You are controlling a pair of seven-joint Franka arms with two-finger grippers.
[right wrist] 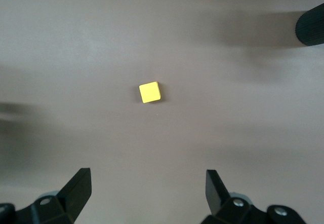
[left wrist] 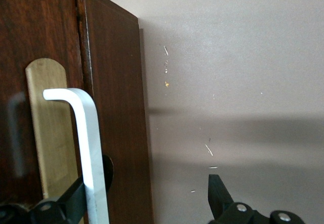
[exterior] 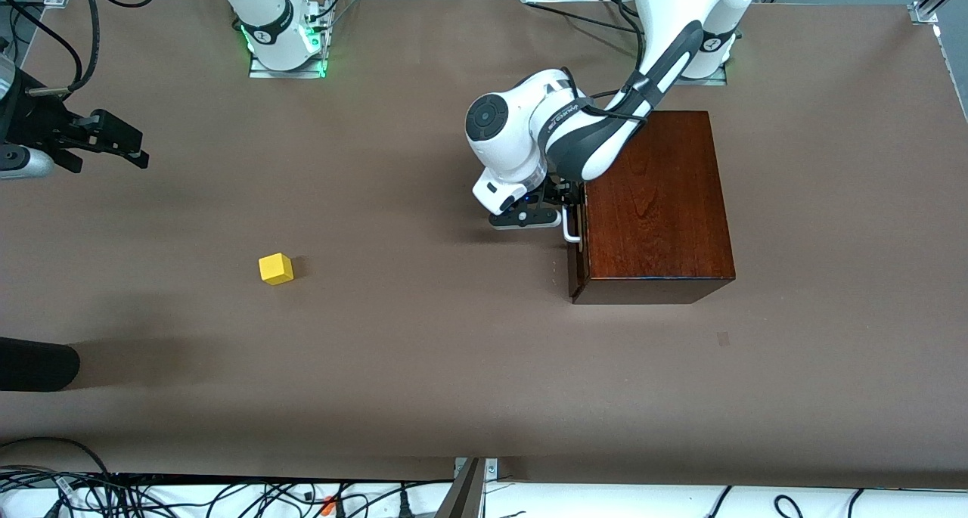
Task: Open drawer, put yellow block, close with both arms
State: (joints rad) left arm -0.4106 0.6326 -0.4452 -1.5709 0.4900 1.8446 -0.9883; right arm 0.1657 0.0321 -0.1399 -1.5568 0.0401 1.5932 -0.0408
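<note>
So the left arm reaches down from its base to the front of the dark mahogany box [exterior: 654, 200], which sits toward the left arm's end of the bench [exterior: 423, 367]. The left end effector [exterior: 569, 219] is right at the white handle [exterior: 571, 227] of the drawer [exterior: 578, 257]. In the left wrist view the handle [left wrist: 86, 153] runs between the two black fingers [left wrist: 68, 203]: one finger is against the drawer front by the brass-coloured plate [left wrist: 48, 133], the other stands well off over bare bench, so the jaws are spread wide and not clenched on the bar. The drawer itself looks pushed in, its front about flush with the box.

The yellow block [exterior: 276, 268] lies by itself on the bench, well apart from the box, roughly at 9 o'clock from the drawer front and a bit nearer to the front camera. Nothing touches it.

The right end effector [exterior: 113, 140] hangs in the air over the right arm's end of the bench, about 10 o'clock from the block. Its wrist camera looks straight down on the block [right wrist: 150, 92], and both fingers [right wrist: 78, 188] are spread wide with nothing between them, so it's released and waiting.

A dark rounded object [exterior: 38, 363] pokes in at the edge of the bench, at about 8 o'clock from the block; can't tell what it is.
</note>
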